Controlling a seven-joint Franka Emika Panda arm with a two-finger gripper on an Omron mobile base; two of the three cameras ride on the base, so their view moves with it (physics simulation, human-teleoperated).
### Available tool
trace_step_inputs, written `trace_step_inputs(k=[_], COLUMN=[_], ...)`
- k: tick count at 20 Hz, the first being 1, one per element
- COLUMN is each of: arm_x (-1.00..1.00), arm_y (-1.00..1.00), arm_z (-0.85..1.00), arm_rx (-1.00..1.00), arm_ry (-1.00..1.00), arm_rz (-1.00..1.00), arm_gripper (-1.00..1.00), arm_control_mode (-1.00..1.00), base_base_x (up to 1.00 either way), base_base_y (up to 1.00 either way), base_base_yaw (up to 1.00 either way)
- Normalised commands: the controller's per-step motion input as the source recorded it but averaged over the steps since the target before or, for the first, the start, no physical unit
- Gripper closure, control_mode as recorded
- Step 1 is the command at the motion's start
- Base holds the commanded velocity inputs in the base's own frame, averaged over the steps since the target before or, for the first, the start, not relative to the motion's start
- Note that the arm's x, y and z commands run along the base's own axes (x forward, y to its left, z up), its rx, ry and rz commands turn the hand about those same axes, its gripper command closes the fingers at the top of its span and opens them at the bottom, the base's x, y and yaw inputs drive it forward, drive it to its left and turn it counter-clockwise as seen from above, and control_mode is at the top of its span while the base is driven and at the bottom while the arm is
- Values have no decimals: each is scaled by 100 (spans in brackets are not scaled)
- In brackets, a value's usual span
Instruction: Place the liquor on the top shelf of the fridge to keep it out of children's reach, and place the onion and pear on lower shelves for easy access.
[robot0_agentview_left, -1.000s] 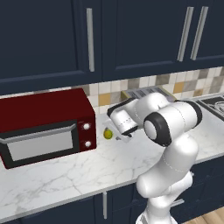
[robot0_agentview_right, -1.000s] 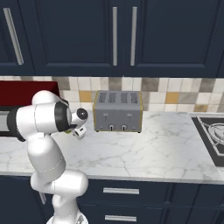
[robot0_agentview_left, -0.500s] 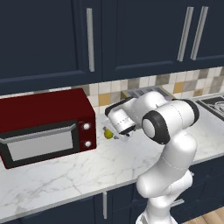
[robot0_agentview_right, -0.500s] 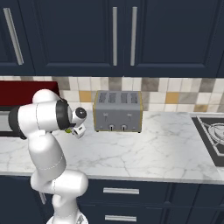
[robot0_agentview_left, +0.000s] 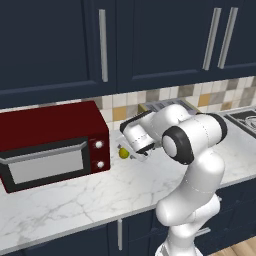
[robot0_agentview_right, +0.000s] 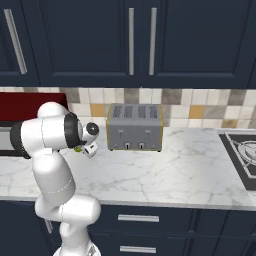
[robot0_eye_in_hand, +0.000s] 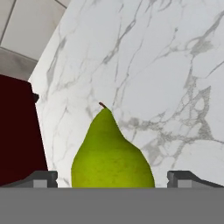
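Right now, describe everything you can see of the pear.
The pear is yellow-green and smooth-skinned, wide at the base, narrowing to a small dark stem. It lies on the white marbled counter, close beside the dark red microwave. The open end effector sits right over it, one fingertip on each side; whether they touch its skin cannot be told.

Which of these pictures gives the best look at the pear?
The hand view: the pear looms close, stem visible, on the marble counter. The left base view shows a small yellow-green ball beside the microwave; the right shows a sliver.
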Motion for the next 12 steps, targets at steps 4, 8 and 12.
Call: trace_step_inputs(k=[4,8,12], arm_x=[0,0,0], arm_y=[3,6,8], arm_z=[-2,-5,-9], arm_rx=[0,0,0], arm_ry=[0,0,0], arm_rz=[0,0,0], arm_gripper=[-100,-100,-100], arm_control_mode=[-100,-100,-100], base_base_x=[0,0,0], base_base_y=[0,0,0], base_base_yaw=[0,0,0])
